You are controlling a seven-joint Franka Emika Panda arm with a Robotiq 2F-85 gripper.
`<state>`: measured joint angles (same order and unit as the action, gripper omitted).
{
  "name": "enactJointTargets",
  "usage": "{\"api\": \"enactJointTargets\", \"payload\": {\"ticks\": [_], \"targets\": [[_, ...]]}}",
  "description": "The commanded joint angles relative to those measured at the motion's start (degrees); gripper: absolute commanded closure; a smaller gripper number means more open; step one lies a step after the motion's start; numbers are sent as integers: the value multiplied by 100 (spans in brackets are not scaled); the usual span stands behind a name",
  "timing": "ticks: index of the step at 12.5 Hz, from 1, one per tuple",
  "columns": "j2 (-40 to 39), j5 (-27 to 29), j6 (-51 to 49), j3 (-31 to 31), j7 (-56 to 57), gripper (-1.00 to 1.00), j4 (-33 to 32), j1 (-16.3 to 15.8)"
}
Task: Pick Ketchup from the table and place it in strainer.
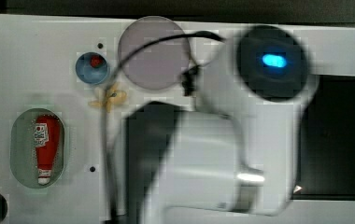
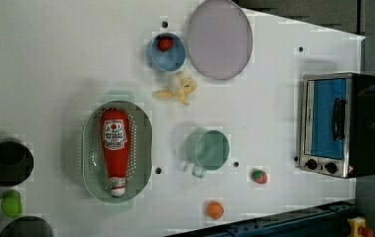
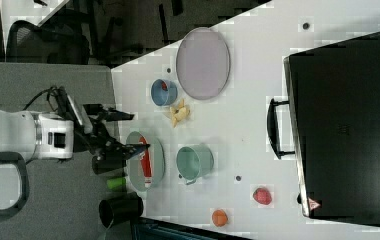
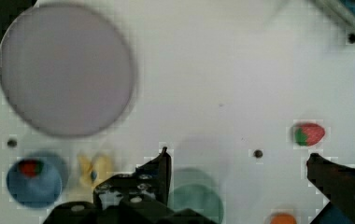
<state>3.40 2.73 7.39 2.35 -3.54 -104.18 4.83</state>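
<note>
Inside strainer (image 2: 89, 148), Ketchup (image 2: 115, 148) lengthwise (cap near rim), end effector (image 3: 128, 131) wide.

My top view stares straight down, arm close underneath. Left and right views sit higher, both sharing the strainer (image 2: 117, 151) and lilac plate (image 2: 219, 39). Wrist view hovers high above the table (image 4: 213, 70).

White table (image 2: 52, 59) holds strainer (image 2: 91, 148), lilac plate (image 2: 219, 39), toaster oven (image 2: 331, 123).

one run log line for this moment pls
stage: placement done | Ketchup: lying in strainer, cap toward the left view's bottom | gripper: open, empty, clear of strainer
</note>
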Motion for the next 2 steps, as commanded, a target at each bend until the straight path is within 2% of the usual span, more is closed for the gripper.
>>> {"api": "enactJointTargets", "payload": {"ticks": [1, 2], "targets": [[303, -250, -106, -195, 333, -100, 99, -251], [302, -257, -106, -195, 333, -100, 97, -252]]}}
